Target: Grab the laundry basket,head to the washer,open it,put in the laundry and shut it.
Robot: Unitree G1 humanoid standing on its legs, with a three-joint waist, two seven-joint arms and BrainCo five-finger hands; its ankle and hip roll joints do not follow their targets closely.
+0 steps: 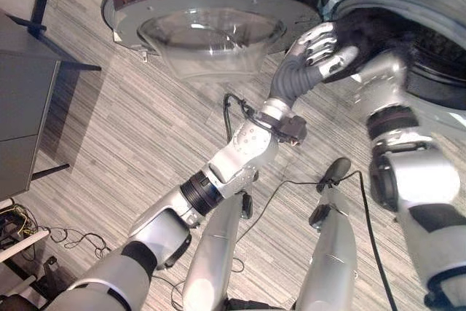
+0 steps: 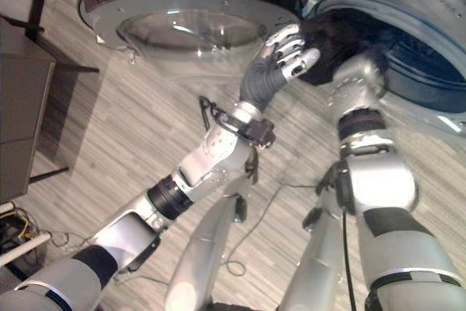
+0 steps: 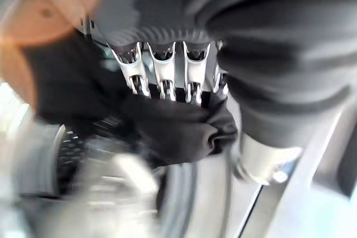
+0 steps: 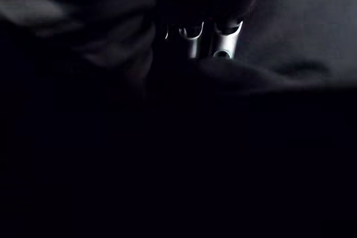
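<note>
**Dark laundry at the mouth of the washer, both hands on it**

Left eye view: the washer door (image 1: 211, 16) stands swung wide open beside the left hand (image 1: 320, 47). This hand rests against a bundle of dark laundry (image 1: 371, 34) that sits in the round washer opening (image 1: 437, 49), partly over its rim. Its fingers are bent and hold the cloth. The right arm goes into the opening just beside the left hand, and its hand is hidden in the drum.

Right eye view: the same scene. The left hand lies against the near side of the dark laundry, and the cloth bulges out above its fingers. The wooden floor (image 2: 145, 107) is below.

Left wrist view: the silver fingers (image 3: 162, 73) are bent and curl round a soft black fold of the laundry.

Right wrist view: it is very dark. Some fingers of the right hand (image 4: 215, 40) show among dark cloth, but I cannot tell if they are closed or apart.

Judgement: the laundry seems light, soft and limp. It will fold and slide back over the rim, so it is better to push with flat fingers on the thick middle of the bundle, not on a loose edge.
</note>
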